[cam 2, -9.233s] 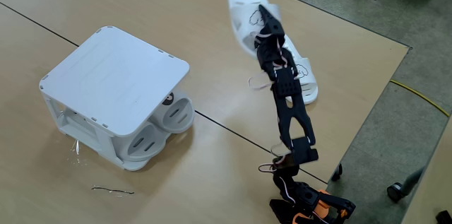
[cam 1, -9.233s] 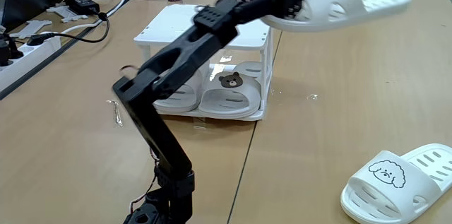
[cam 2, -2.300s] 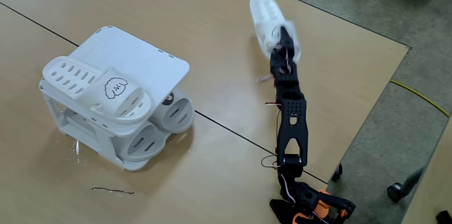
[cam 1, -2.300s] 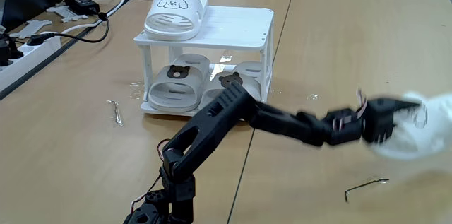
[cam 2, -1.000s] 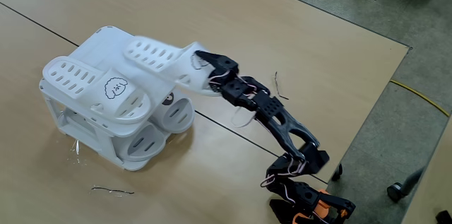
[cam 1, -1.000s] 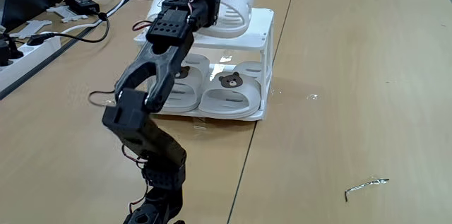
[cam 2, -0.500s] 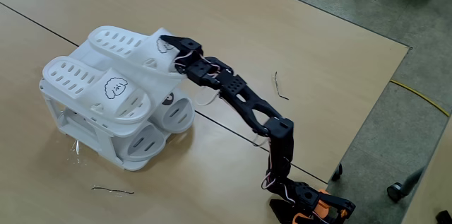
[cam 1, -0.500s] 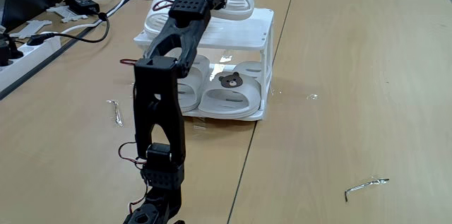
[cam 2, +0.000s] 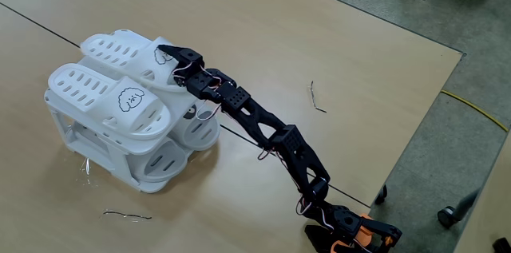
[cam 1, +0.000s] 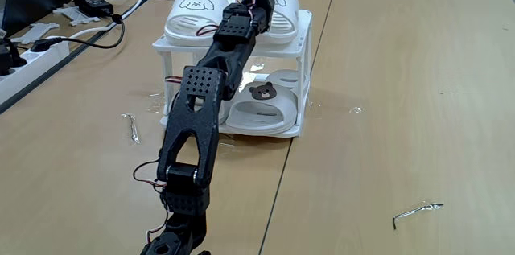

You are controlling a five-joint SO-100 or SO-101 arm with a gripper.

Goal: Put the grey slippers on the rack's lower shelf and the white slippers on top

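— Where are the white slippers (cam 2: 120, 81)?
— Both lie side by side on the rack's (cam 1: 299, 46) top; the grey slippers (cam 1: 262, 108) fill the lower shelf (cam 1: 282, 130).
— And the claw (cam 2: 162, 52)?
— At the second white slipper's strap, near the top's far edge; whether it is clamped or released cannot be told.

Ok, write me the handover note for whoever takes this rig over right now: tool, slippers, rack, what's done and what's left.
Tool: at the strap of the second white slipper on the rack top; whether it is clamped or released cannot be told.
First white slipper: lying flat on top, beside the second.
Grey slippers: both on the lower shelf.
Done: all four slippers are on their tiers.
Left: confirm release and retract the arm without dragging the slipper off.
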